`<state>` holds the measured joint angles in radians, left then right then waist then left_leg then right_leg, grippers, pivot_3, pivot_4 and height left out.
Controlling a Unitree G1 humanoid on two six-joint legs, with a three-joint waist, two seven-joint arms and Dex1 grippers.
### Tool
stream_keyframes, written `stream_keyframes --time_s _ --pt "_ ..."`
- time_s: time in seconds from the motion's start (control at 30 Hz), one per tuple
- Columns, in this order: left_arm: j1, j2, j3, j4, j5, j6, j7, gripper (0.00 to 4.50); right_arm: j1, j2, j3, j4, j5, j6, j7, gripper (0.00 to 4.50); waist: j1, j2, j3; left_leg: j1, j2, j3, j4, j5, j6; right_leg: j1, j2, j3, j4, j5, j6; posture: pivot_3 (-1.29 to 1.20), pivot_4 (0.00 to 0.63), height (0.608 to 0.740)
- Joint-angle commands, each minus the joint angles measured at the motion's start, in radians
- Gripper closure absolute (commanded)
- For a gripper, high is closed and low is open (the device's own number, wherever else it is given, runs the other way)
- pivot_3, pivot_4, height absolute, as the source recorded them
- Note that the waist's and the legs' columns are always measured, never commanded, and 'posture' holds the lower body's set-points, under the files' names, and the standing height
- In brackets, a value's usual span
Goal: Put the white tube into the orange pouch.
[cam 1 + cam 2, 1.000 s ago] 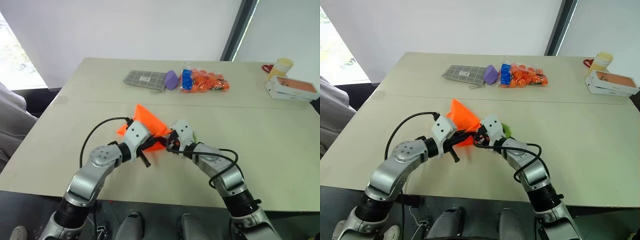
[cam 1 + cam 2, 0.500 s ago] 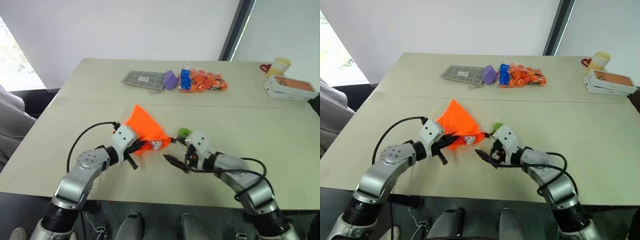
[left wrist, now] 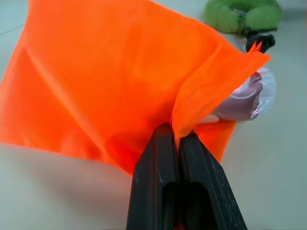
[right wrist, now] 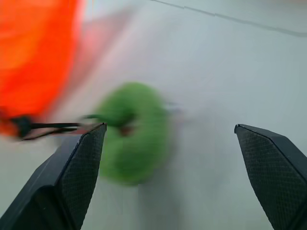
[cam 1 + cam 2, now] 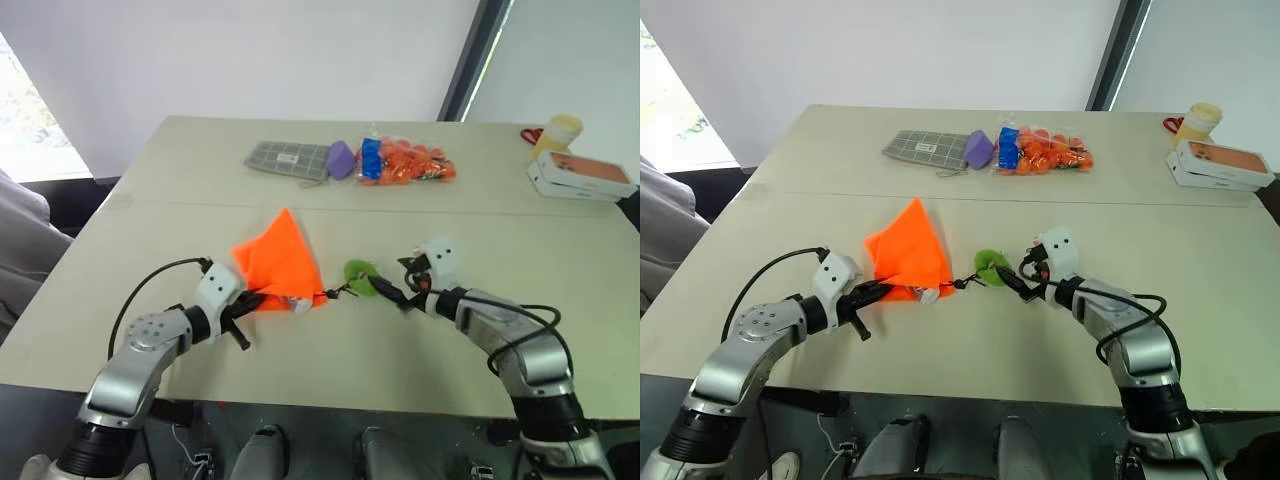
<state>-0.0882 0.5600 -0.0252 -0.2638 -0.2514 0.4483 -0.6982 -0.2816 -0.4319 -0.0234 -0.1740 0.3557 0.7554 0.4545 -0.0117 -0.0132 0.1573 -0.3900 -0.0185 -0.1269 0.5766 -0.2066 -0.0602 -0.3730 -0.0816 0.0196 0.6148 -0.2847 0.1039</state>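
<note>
The orange pouch lies near the middle of the table, with one corner raised. My left gripper is shut on the fabric edge of its mouth. The white tube sits in that mouth, its end poking out. A thin black cord runs from the pouch to the lime-green ring. My right gripper stands open and empty just right of the ring, apart from the pouch.
At the table's far side lie a grey checked case, a purple object and a clear bag of orange snacks. A white-and-orange box and a yellow cup stand at the far right.
My right gripper has opened and drawn away to the right, past the green ring. The left gripper has pulled the pouch leftward, the tube staying in its mouth.
</note>
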Motion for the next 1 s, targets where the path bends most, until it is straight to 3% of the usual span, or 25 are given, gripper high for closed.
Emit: stream_keyframes --time_s 0.03,0.17,0.27,0.4,0.5,0.73,0.87,1.0 --pt "-0.003 0.004 0.026 -0.007 -0.013 -0.029 -0.007 4.5 -0.03 0.042 -0.027 0.01 0.031 0.043 -0.024 0.06 0.0 0.0 0.0 0.0 0.0 0.0 0.0 0.0 0.0 0.0 0.0 0.0 0.0 0.0 0.0 0.0 0.15 0.724" --pt "-0.003 -0.013 0.031 -0.023 -0.052 -0.004 -0.018 4.5 -0.048 0.073 -0.003 0.01 0.034 0.089 -0.029 0.06 -0.001 0.0 0.0 0.0 0.0 0.0 0.0 0.0 0.0 0.0 0.0 0.0 0.0 0.0 0.0 0.0 0.15 0.724" --pt "0.007 -0.022 0.035 -0.047 -0.088 0.021 -0.029 3.6 -0.06 0.092 0.011 0.003 0.034 0.109 -0.037 0.0 -0.003 0.0 0.0 0.0 0.0 0.0 0.0 0.0 0.0 0.0 0.0 0.0 0.0 0.0 0.0 0.0 0.15 0.724" --pt "0.003 -0.025 0.029 -0.045 -0.07 0.007 -0.002 1.61 -0.068 0.084 0.062 0.003 -0.004 0.112 -0.037 0.0 -0.003 0.001 0.0 0.0 0.0 0.0 0.0 0.0 0.0 0.0 0.0 0.0 0.0 0.0 0.0 0.0 0.15 0.724" --pt "0.001 -0.034 0.042 -0.043 -0.087 -0.01 -0.004 1.55 -0.067 0.067 0.111 0.01 -0.055 0.1 -0.047 0.9 -0.003 0.0 -0.001 0.0 0.0 0.0 0.0 0.0 0.0 0.0 0.0 0.0 0.0 0.0 0.0 0.0 0.15 0.724" --pt "-0.026 -0.06 0.104 0.0 -0.107 -0.056 0.022 1.55 -0.038 0.029 0.107 -0.032 -0.074 0.041 -0.019 4.48 0.0 0.0 -0.001 0.0 0.0 0.0 0.0 0.0 0.0 0.0 0.0 0.0 0.0 0.0 0.0 0.0 0.15 0.724" --pt "-0.051 -0.08 0.135 0.026 -0.122 -0.064 0.046 1.55 -0.029 0.023 0.051 -0.048 -0.053 -0.008 -0.013 4.48 0.001 0.0 0.0 0.0 0.0 0.0 0.001 0.0 0.0 0.001 0.0 0.0 0.0 0.0 0.0 0.0 0.15 0.724" --pt "-0.084 -0.098 0.16 0.04 -0.154 -0.046 0.06 1.55 -0.027 0.065 -0.1 -0.087 0.065 -0.073 0.009 4.48 -0.001 0.0 0.0 0.0 0.0 0.0 0.0 0.0 0.0 0.0 0.0 0.0 0.0 0.0 0.0 0.0 0.15 0.724"
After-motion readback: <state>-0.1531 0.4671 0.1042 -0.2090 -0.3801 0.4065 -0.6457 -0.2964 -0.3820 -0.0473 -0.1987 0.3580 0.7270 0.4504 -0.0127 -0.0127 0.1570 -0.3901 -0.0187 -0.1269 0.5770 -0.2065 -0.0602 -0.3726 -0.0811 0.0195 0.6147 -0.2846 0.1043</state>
